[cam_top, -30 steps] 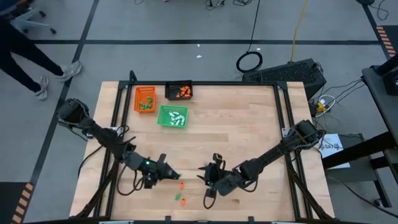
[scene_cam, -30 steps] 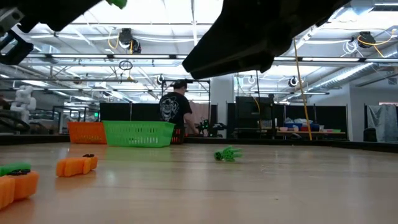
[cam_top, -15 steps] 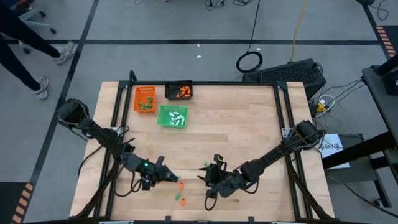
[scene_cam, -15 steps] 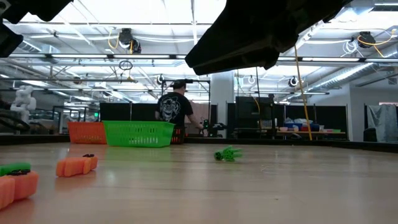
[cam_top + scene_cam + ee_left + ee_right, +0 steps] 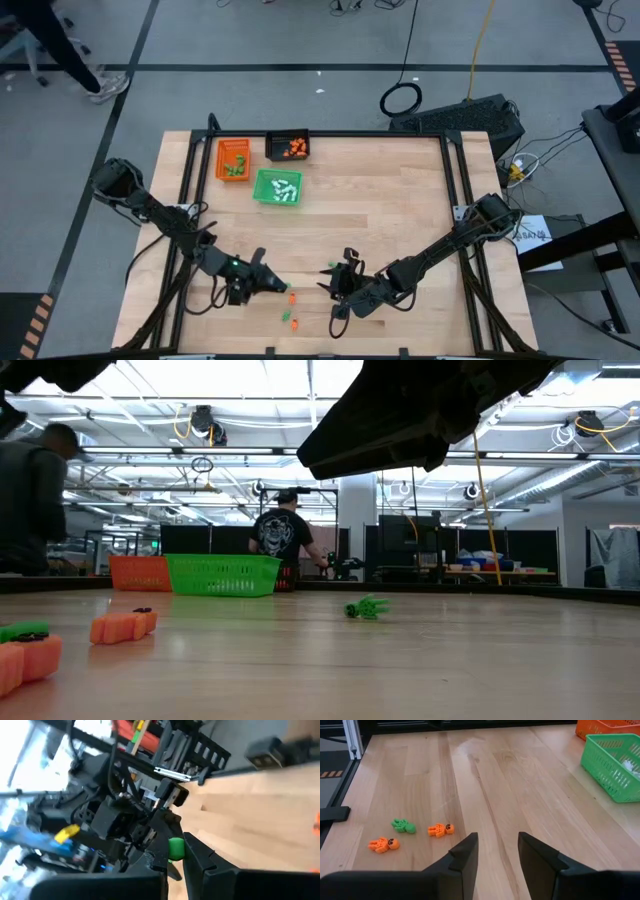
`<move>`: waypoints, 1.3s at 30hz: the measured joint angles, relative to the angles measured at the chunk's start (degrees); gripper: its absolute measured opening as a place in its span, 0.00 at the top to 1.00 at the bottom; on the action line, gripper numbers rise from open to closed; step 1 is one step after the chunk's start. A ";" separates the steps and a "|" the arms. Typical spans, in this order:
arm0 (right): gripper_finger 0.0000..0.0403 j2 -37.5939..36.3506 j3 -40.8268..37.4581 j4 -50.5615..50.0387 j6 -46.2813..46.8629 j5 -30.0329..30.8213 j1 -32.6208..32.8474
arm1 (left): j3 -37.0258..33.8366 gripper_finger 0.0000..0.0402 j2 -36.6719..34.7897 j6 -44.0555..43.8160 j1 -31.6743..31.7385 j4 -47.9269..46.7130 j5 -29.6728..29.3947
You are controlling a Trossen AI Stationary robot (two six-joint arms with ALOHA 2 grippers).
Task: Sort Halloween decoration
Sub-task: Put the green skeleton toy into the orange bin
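My left gripper (image 5: 277,286) hovers over the near-left part of the table, shut on a tiny green piece (image 5: 176,847). My right gripper (image 5: 497,845) hangs open over the near middle (image 5: 337,288), with nothing between its fingers. Ahead of it a green piece (image 5: 402,825) and two orange pieces (image 5: 441,829) (image 5: 382,844) lie flat on the wood. In the low view they show as orange pieces (image 5: 122,627) (image 5: 25,658) and a green one (image 5: 22,630). A green spidery piece (image 5: 367,607) lies farther off. My left gripper pinches the tiny green piece (image 5: 175,845) between its two fingertips (image 5: 161,839). The piece is lifted clear of the table.
Three small trays stand at the far left: orange (image 5: 233,159), black (image 5: 288,146) with orange pieces in it, and green (image 5: 277,187) with white pieces in it. Bare wood fills the middle and right of the table. People show in the room beyond it (image 5: 283,540).
My left gripper has risen with the green piece, leaving the top of the low view. A person has walked into the low view at its left. The pieces on the table have stayed put.
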 joint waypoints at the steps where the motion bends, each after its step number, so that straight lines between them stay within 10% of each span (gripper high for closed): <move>1: 0.69 0.00 0.00 0.01 0.02 -0.02 0.00 | -0.02 0.95 0.01 -2.35 0.00 0.77 -0.29; 7: 0.69 -0.02 -0.02 0.56 -0.17 -0.04 0.00 | -0.02 0.95 0.02 -21.77 -0.02 9.82 -7.17; 12: 0.69 -0.02 -0.02 0.67 -0.97 -0.02 -0.03 | -0.02 0.95 -1.63 -34.53 0.95 15.88 -27.41; 17: 0.69 -0.04 -0.02 2.46 -4.06 1.27 -0.66 | -0.02 0.95 -6.18 -38.66 1.74 15.14 -29.02; 39: 0.69 -0.09 -0.04 3.44 -25.38 1.10 -6.42 | -0.02 0.95 -35.52 -64.52 37.37 -40.07 -29.62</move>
